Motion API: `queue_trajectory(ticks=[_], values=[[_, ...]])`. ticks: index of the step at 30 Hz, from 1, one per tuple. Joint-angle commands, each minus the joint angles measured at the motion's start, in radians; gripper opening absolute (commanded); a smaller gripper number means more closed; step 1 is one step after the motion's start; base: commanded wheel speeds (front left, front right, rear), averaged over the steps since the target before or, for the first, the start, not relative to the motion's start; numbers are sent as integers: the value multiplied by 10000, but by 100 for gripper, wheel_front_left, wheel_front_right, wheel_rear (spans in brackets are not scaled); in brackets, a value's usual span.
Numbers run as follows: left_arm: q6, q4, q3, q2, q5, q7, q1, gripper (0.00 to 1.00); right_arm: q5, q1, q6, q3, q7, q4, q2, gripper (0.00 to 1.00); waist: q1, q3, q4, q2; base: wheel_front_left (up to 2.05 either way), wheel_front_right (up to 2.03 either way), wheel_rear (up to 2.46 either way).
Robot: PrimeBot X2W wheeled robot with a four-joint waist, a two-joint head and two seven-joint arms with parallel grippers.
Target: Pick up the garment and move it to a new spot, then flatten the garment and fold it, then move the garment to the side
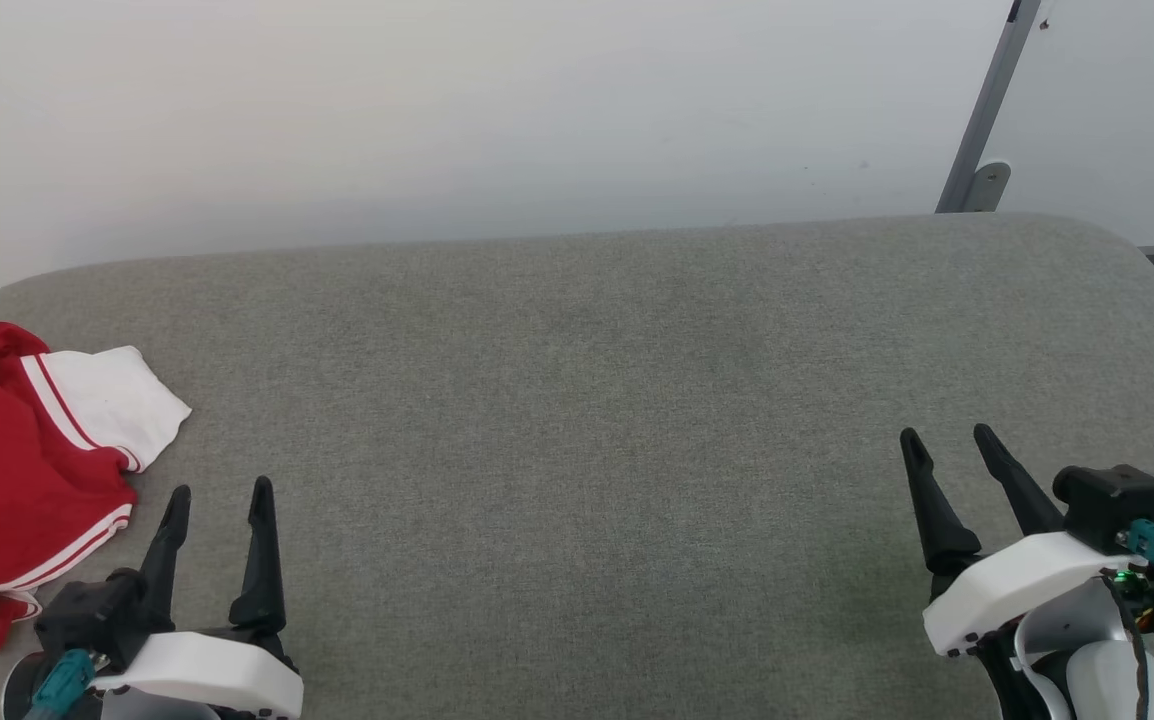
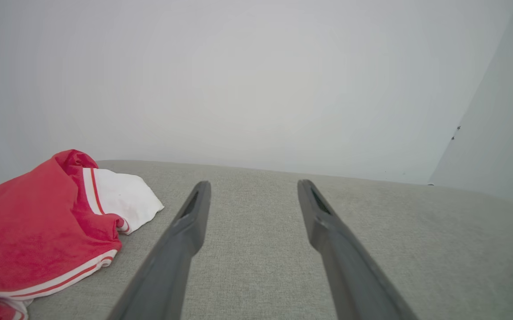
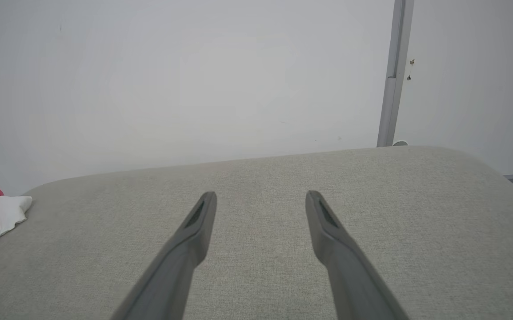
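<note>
While left gripper [image 1: 221, 487] and right gripper [image 1: 945, 433] gape empty, the garment [image 1: 7, 470] lies bunched beside the left

Brightness: all three views are bright, evenly and softly lit, and low in contrast.
Light source: diffuse; its direction cannot be told.
Shadows: only faint shade lies beneath the folds of the crumpled red jersey garment with a white sleeve [image 1: 27, 470], at the lower left of the head view.
Glare: the plain white wall [image 1: 437, 120] looks washed out; in the left wrist view it darkens slightly toward the upper corners.
Focus: the weave of the grey fabric-covered surface [image 1: 577, 400] is crisp in the head view; the long dark fingers of the left gripper [image 2: 253, 184] and the right gripper [image 3: 261, 195] go soft toward the bottom edge of their wrist views.
Distortion: the surface's far edge bows upward in the head and right wrist views.
</note>
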Motion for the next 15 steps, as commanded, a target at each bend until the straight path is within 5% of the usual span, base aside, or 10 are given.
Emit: queue_trajectory(ticks=[1,15], values=[[-16,-73,-22,59,296,-76,105,100,-229,-117,-3,17,-78,-68,-43,100,0,-4,0,0,0,0,0],[-35,-106,-45,116,1020,-308,183,100,-1123,-128,-3,-15,-177,-120,-54,100,0,-54,6,0,0,0,0]])
